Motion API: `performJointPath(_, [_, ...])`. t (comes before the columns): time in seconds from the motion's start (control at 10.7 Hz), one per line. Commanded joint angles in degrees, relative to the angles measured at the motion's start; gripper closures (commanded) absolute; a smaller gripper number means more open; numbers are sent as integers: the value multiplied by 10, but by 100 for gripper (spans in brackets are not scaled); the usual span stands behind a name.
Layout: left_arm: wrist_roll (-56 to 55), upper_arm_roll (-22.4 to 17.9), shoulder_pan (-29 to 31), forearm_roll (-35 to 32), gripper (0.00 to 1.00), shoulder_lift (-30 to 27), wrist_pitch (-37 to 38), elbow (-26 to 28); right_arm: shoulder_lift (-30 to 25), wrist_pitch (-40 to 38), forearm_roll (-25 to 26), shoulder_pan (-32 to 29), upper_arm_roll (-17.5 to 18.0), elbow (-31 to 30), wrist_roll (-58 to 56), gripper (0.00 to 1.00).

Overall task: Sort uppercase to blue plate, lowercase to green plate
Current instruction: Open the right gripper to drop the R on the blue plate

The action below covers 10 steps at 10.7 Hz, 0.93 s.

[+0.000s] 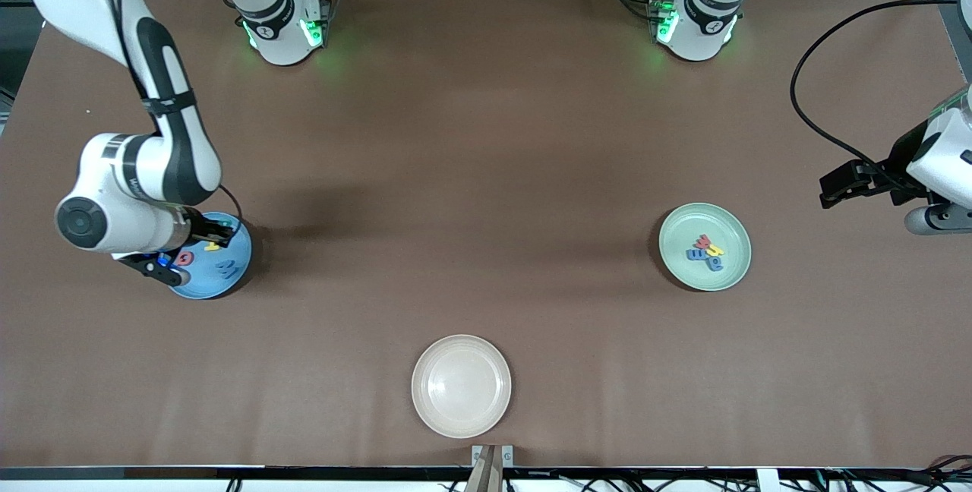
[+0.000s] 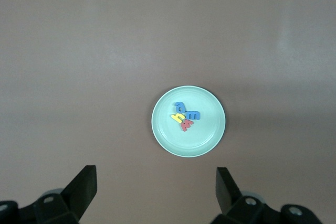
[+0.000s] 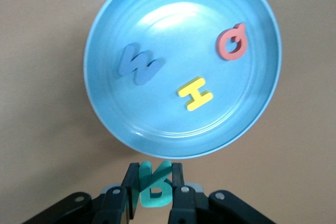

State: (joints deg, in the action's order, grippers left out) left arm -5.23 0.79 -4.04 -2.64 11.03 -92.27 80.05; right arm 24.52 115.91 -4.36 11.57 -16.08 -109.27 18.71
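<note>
Teal R [image 3: 153, 187] pinched in right claw [image 3: 153, 190] over blue plate [image 3: 131, 124]; left claw [image 2: 156, 190] spread, waiting

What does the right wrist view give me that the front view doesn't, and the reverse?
Only the right wrist view shows the teal R clamped in the right gripper, over the blue plate, and all three letters in that plate unobstructed.

Only the front view shows the green plate with its four lowercase letters, the cream-white plate, and the left gripper waiting, open, at its end of the table.

Both show the blue plate with the blue W, yellow H and red Q.
</note>
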Motion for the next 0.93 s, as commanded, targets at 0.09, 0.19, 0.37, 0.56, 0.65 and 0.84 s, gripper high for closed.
performJointPath(0.09, [16, 2, 7, 4, 0, -12, 10, -2, -11, -45, -1, -8, 11, 12, -10, 0])
performJointPath(0.19, [16, 2, 8, 4, 0, -12, 10, -2, -13, -47, -2, -10, 11, 12, -24, 0])
performJointPath(0.37, [16, 0, 8, 4, 0, -12, 10, -2, -18, -47, -2, -26, 11, 12, -73, 0])
performJointPath(0.56, [17, -1, 9, 4, 0, -12, 19, -2, -42, -50, -1, -36, 10, 10, -120, 0])
performJointPath(0.65, [16, -1, 10, 4, 0, -12, 22, -2, -60, -60, 0, -36, 10, 10, -138, 0])
performJointPath(0.84, [17, -3, 13, 4, 0, -12, 24, -2, -110, -92, 2, -29, 11, 7, -168, 0])
